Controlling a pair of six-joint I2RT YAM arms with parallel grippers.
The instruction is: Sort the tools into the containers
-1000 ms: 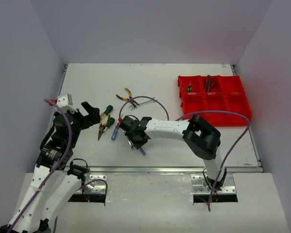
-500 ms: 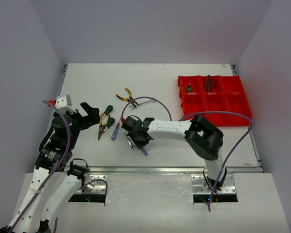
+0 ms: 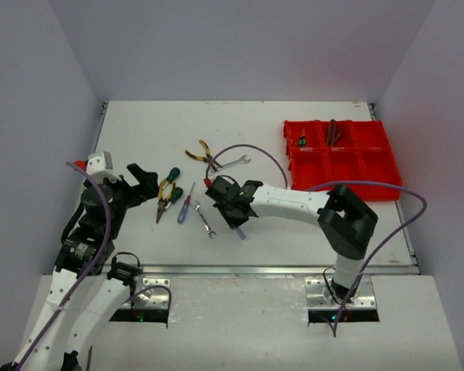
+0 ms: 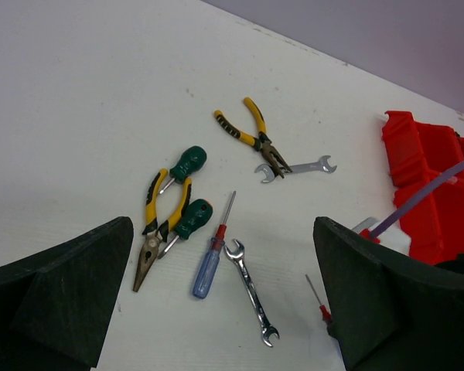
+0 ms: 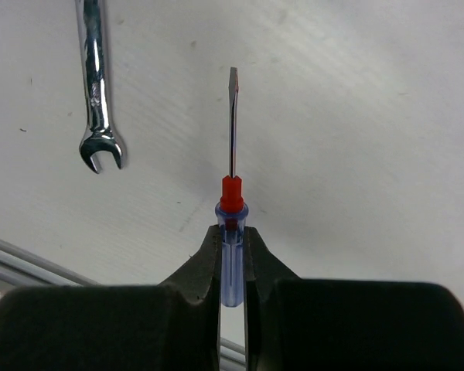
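Observation:
My right gripper (image 3: pixel 236 219) (image 5: pixel 232 236) is shut on the clear blue handle of a small screwdriver (image 5: pixel 231 197) with a red collar, its blade pointing away over the white table. My left gripper (image 3: pixel 143 182) (image 4: pixel 220 309) hangs open above the loose tools, holding nothing. On the table lie a second blue screwdriver (image 4: pixel 207 267), a silver wrench (image 4: pixel 251 292) (image 5: pixel 97 93), yellow pliers (image 4: pixel 156 232) between two green screwdrivers (image 4: pixel 187 164), further yellow pliers (image 4: pixel 247 133) and another wrench (image 4: pixel 298 167). The red divided bin (image 3: pixel 344 164) stands at the back right.
The bin's back compartments hold a green screwdriver (image 3: pixel 301 141) and dark-handled pliers (image 3: pixel 332 133). A purple cable (image 3: pixel 247 154) arcs over the table above my right arm. Grey walls close in the table's left, back and right sides.
My right gripper has closed on the blue screwdriver and carried it to the right, uncovering the wrench beside it. The left arm has barely moved.

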